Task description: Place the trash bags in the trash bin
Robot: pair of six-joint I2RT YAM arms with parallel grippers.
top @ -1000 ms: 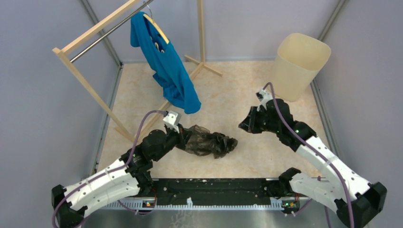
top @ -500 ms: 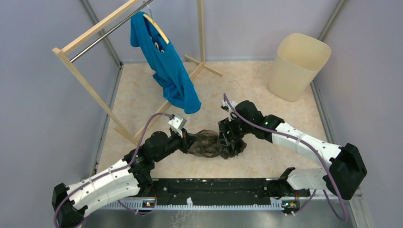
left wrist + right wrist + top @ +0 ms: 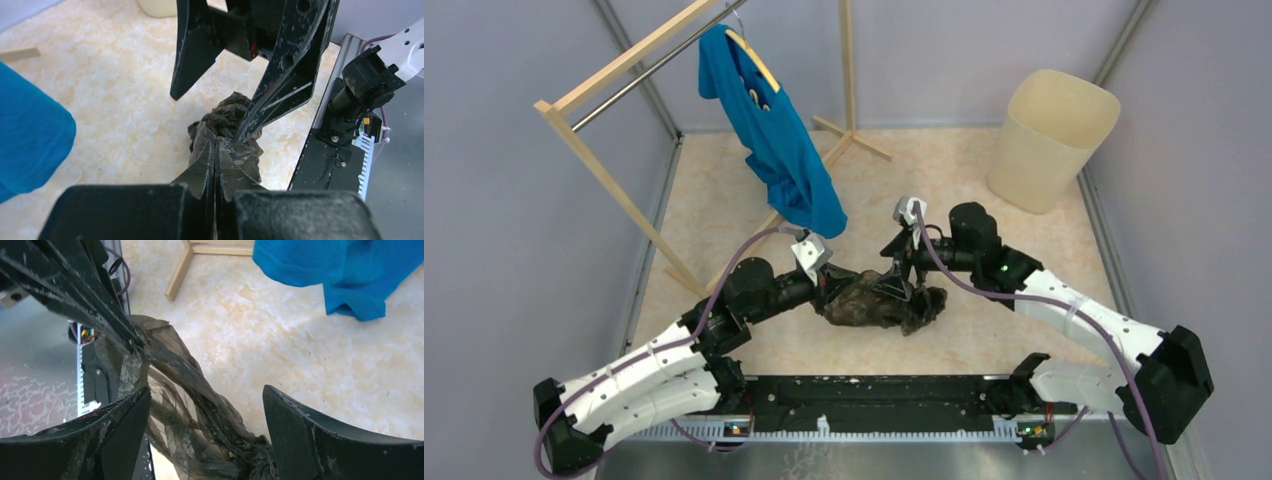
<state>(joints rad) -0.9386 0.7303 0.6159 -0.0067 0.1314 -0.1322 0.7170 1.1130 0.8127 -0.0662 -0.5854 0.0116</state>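
The trash bag (image 3: 882, 306) is a crumpled, glossy, dark brown-black plastic bundle on the marbled floor in front of the arm bases. My left gripper (image 3: 826, 286) is shut on the bag's left end; in the left wrist view its closed jaws (image 3: 216, 146) pinch the film of the trash bag (image 3: 224, 120). My right gripper (image 3: 894, 284) hangs open directly over the bundle, one finger on each side of the bag (image 3: 192, 410), the jaws (image 3: 205, 390) not closed on it. The cream trash bin (image 3: 1054, 135) stands upright at the back right, apart from both grippers.
A wooden clothes rack (image 3: 604, 165) crosses the back left, with a blue shirt (image 3: 774, 140) hanging from it down to just behind the left gripper. Grey walls enclose the floor. A black rail (image 3: 874, 392) runs along the near edge between the arm bases.
The right arm has swung left from beside the bin to the bag, and its gripper has gone from shut to open. The left gripper has carried the bag's end slightly right and up.
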